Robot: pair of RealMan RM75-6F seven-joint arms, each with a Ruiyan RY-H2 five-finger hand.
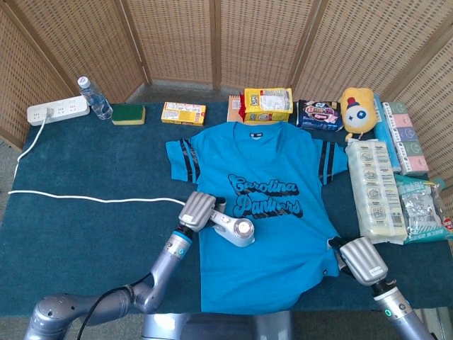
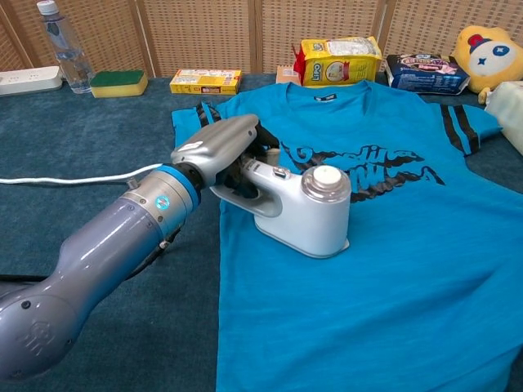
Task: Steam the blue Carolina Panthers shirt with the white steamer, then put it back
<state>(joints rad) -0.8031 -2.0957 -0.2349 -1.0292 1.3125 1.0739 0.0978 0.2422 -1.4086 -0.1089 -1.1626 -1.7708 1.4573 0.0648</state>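
The blue Carolina Panthers shirt (image 1: 272, 170) (image 2: 392, 269) lies flat on the dark table, collar toward the back. My left hand (image 1: 196, 211) (image 2: 221, 147) grips the handle of the white steamer (image 1: 236, 229) (image 2: 310, 208), whose base rests on the shirt just below the left end of the lettering. My right hand (image 1: 362, 260) rests at the shirt's lower right hem near the table's front edge; how its fingers lie is hidden, and it is out of the chest view.
The steamer's white cord (image 1: 85, 198) runs left to a power strip (image 1: 58, 110). A water bottle (image 1: 94, 98), sponge (image 1: 129, 113) and snack boxes (image 1: 267, 103) line the back edge. Packaged goods (image 1: 375, 188) and a yellow plush (image 1: 357, 108) crowd the right side.
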